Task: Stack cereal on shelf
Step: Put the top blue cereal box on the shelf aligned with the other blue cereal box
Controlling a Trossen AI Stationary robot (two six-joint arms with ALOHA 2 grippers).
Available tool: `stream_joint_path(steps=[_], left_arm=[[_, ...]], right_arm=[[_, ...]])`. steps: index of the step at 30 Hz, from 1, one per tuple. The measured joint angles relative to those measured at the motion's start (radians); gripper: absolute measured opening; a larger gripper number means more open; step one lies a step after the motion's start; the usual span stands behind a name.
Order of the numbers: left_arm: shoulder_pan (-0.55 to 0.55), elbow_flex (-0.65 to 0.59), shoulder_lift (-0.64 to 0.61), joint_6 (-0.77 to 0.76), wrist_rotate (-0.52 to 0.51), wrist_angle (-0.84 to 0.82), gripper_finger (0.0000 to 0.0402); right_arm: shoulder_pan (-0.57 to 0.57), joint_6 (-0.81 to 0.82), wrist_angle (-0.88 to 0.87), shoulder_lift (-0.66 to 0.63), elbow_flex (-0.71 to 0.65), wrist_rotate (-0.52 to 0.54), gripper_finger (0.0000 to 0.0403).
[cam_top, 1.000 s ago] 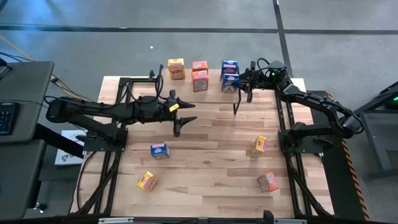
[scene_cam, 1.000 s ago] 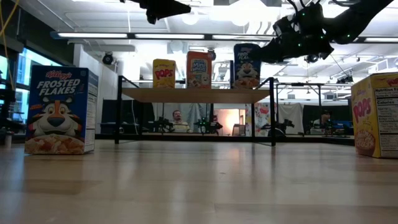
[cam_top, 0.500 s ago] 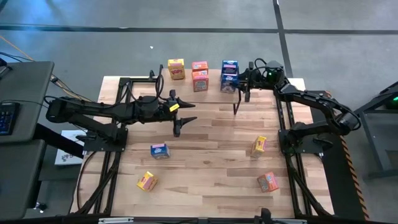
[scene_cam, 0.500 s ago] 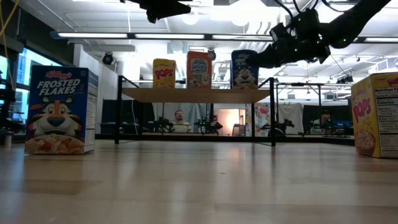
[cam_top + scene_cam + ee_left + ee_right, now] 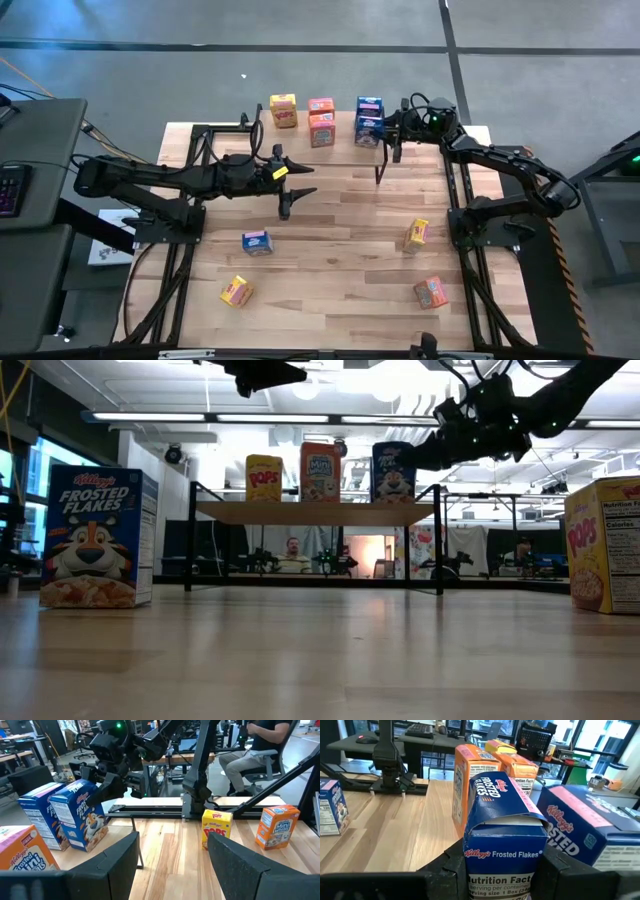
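My right gripper (image 5: 385, 128) is up at the far right end of the shelf (image 5: 315, 512), and it's clamped on a blue Frosted Flakes box (image 5: 503, 827), fingers snug on both sides of it. From overhead the held box (image 5: 368, 131) sits right at the shelf's right end, just beside a second blue box (image 5: 370, 106) behind it. I can't tell if the held one is resting on the wood or just above it.

Also on the shelf: a yellow Pops box (image 5: 283, 110) at the left end and two orange Mini-Wheats boxes (image 5: 322, 121) in the middle.

My left gripper (image 5: 297, 186) hangs over the middle of the table (image 5: 340, 260), fingers partly apart, nothing in them.

Loose on the table: a blue box (image 5: 256, 242) and a yellow box (image 5: 236, 291) toward the near left corner, another yellow one (image 5: 417, 234) by the right edge, and an orange one (image 5: 431, 292) near the near right corner.
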Motion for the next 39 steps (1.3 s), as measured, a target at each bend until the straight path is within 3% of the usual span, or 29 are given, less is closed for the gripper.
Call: stream_joint_path(steps=[35, 39], left_arm=[[0.0, 0.0, 0.0, -0.001, 0.0, 0.0, 0.0225], [0.0, 0.0, 0.0, -0.001, 0.0, 0.0, 0.0225]], right_arm=[[0.0, 0.035, 0.034, 0.035, 0.0, 0.006, 0.0136], [0.0, 0.068, 0.07, 0.051, 0.0, -0.002, 0.0152]])
